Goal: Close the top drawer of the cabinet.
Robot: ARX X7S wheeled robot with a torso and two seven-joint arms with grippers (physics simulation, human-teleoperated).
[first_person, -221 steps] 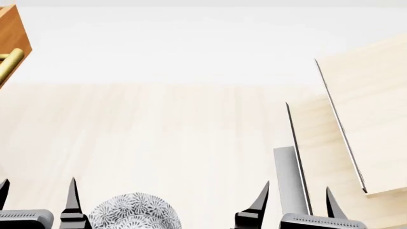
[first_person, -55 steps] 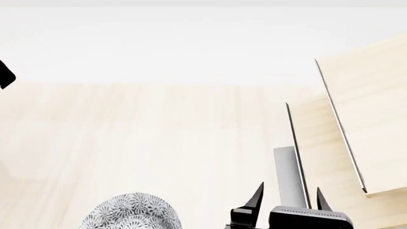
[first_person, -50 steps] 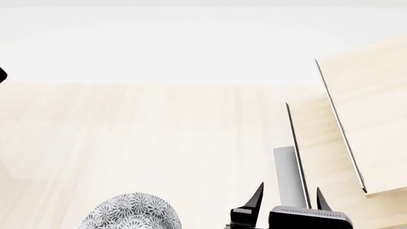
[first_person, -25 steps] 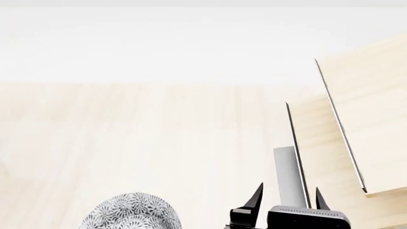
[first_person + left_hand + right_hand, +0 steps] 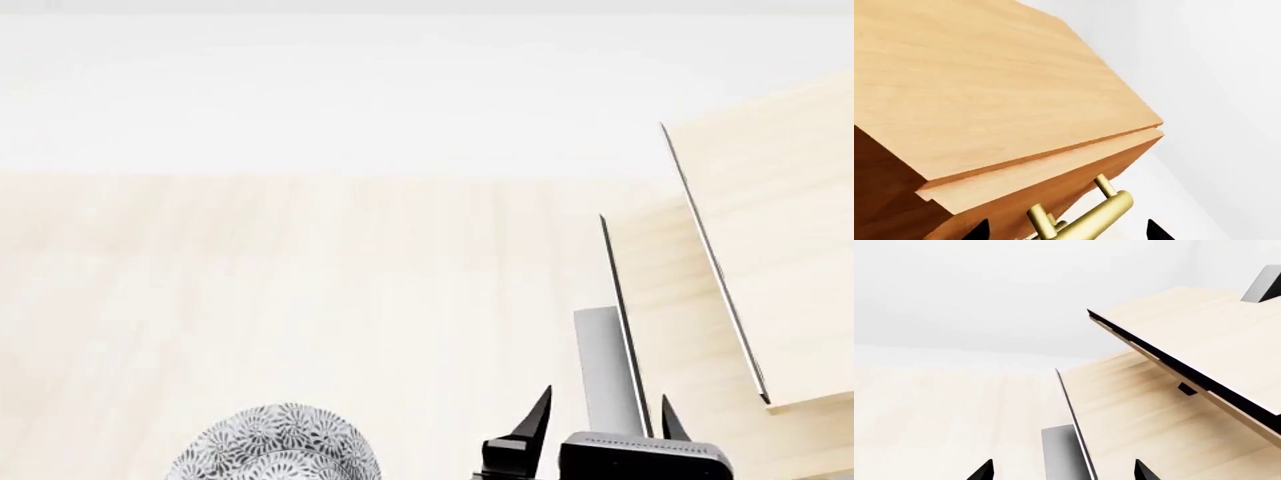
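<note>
The left wrist view looks closely at the orange-brown cabinet [image 5: 987,85]. The top drawer [image 5: 1047,170] lies just under the cabinet's top panel, its upper edge showing as a narrow step beyond that panel. Its brass bar handle [image 5: 1087,220] sits between the two black fingertips [image 5: 981,231] of my left gripper [image 5: 1066,232], which is open and wide apart. My right gripper [image 5: 603,408] is open and empty at the bottom of the head view, in front of the pale shelf unit; it also shows as the right gripper [image 5: 1062,470] in its wrist view. Cabinet and left gripper are outside the head view.
A grey patterned bowl [image 5: 280,448] sits at the bottom left of the head view on the pale wooden surface [image 5: 334,280]. A pale light-wood shelf unit [image 5: 761,250] with dark-edged panels stands to the right; a grey upright [image 5: 607,370] rises near my right gripper.
The cabinet's corner and my left gripper, seen in the head view earlier, have left it to the left. The right gripper has moved slightly left in the view.
</note>
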